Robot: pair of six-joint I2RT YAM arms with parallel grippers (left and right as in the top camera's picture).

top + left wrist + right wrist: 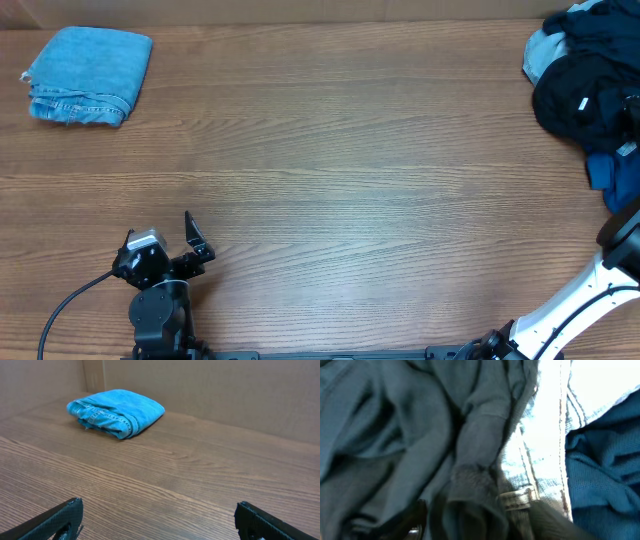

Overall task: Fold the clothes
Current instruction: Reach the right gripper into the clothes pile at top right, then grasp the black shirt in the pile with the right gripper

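- black T-shirt [560, 112] on clothes pile [600, 60], far right; soft, light, limp; pinch at a hem or shoulder seam
- folded denim [88, 75] far left
- right gripper [480, 527] right at pile; can't tell its jaws
- left gripper [159, 527] near left; jaws wide apart, empty

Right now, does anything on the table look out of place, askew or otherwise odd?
Nothing looks damaged or spilled. The folded denim piece lies neat at the far left corner. Only the right edge stands out: a black garment lies crumpled in a heap over light-blue denim and a blue garment, all unfolded.
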